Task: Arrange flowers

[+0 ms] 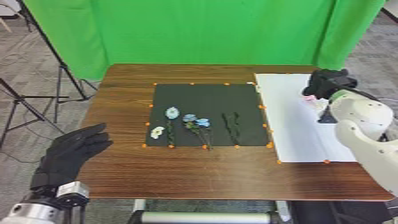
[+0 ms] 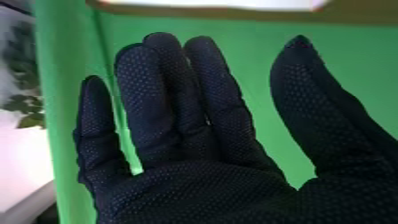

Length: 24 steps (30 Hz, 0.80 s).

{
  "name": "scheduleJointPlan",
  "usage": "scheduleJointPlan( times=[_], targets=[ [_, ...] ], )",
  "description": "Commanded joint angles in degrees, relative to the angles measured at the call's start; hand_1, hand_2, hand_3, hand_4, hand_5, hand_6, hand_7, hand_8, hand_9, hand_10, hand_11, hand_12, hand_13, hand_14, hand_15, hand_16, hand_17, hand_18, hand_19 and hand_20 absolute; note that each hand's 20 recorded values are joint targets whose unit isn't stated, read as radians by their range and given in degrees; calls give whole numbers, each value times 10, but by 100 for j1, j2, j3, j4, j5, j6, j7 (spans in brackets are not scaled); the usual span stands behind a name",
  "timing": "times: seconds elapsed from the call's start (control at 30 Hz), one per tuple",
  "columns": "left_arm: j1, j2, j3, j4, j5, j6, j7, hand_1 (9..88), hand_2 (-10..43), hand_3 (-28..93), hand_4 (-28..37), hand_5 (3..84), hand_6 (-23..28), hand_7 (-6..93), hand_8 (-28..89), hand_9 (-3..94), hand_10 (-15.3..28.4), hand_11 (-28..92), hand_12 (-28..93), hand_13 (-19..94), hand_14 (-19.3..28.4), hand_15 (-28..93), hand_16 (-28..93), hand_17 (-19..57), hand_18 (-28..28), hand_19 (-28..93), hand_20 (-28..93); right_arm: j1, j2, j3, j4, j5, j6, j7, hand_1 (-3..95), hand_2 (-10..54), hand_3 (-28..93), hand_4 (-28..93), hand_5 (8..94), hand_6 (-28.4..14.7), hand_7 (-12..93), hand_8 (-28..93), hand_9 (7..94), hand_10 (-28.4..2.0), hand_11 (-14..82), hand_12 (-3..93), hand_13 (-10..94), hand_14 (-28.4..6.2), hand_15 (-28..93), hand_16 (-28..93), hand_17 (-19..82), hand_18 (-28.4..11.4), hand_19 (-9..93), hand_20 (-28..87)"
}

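Flowers (image 1: 203, 123) lie loose on the black mat (image 1: 209, 97): a small white bloom (image 1: 157, 132) towards its left edge, a pale blue bloom (image 1: 172, 113) just beside that, a blue cluster nearer the middle, and two dark wavy stems (image 1: 234, 129) to the right. Something pink (image 1: 312, 102), probably another flower, is over the white sheet (image 1: 298, 135), right of the mat. I have the right hand (image 1: 329, 83) beyond that pink, off the mat's far right; its fingers are straight, thumb spread, and I see nothing held. My left hand (image 1: 69, 151) is raised left of the mat, fingers relaxed and empty. I expect these pieces to be very light, with bendable stems and soft petals that crush easily, so each wants a gentle pinch midway along the stem, never on the bloom. Stems that thin could roll or slip from gloved fingertips, and lying so close on the mat, neighbours might snag and come along.
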Motion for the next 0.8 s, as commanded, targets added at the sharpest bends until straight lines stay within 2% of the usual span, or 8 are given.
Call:
scheduleJointPlan(
  times=[0.03,0.23,0.27,0.33,0.4,0.5,0.57,0.8],
  targets=[
    [-240,11,245,105,-32,-86,-8,277,59,813,-114,488,146,133,-79,427,231,391,115,323,284,630,-126,-82,221,568,207,-142,18,5,173,-633,-66,422,221,12,884,-282,526,-48,212,-138,517,-156,297,173,448,-137,747,178,73,-234,641,320],
    [-20,-32,61,53,-57,-42,42,275,60,813,-114,488,146,134,-79,427,231,391,116,324,284,631,-126,-82,221,568,207,-543,43,409,27,-383,-512,778,218,-11,888,-282,512,-59,203,-134,489,-168,271,173,413,-154,748,165,56,-243,634,319],
    [71,56,41,40,-143,19,137,275,59,814,-114,488,146,134,-79,427,231,391,116,324,284,631,-126,-82,221,568,207,-561,6,436,14,-352,-627,800,217,-13,888,-282,510,-62,201,-133,487,-171,268,174,410,-157,749,164,54,-244,634,320],
    [138,47,-3,23,-159,34,154,275,60,813,-114,488,146,134,-79,427,231,391,116,324,284,630,-126,-82,221,568,207,-635,-130,534,46,-409,-813,731,215,-18,888,-282,511,-68,197,-131,489,-177,264,176,407,-161,751,162,48,-248,632,321],
    [99,13,-31,30,-131,-18,74,275,59,813,-114,488,146,134,-79,427,231,391,116,323,284,630,-126,-82,221,568,208,-682,-143,482,112,-427,-719,713,216,-20,886,-282,514,-69,194,-128,493,-176,266,178,408,-162,752,159,46,-250,629,321],
    [81,19,-7,40,-165,27,111,275,59,814,-114,488,146,133,-79,428,231,391,116,323,284,631,-126,-82,222,567,208,-600,-298,442,221,-500,-756,671,218,-22,884,-282,520,-69,193,-126,499,-174,269,179,415,-158,755,156,45,-251,626,323],
    [9,-13,18,65,-131,25,9,274,60,813,-115,489,146,134,-79,428,231,391,115,323,284,631,-126,-82,222,567,208,-514,-329,349,257,-581,-787,645,223,-27,881,-282,521,-68,194,-125,503,-172,272,180,420,-156,756,156,45,-252,625,323],
    [-100,28,120,103,-126,-38,23,275,60,813,-114,489,147,135,-79,427,231,392,116,323,284,631,-126,-82,221,567,208,-411,-341,60,409,-773,-532,834,254,-34,862,-282,537,-44,213,-132,529,-160,285,178,440,-148,755,155,57,-253,628,326]
  ],
)
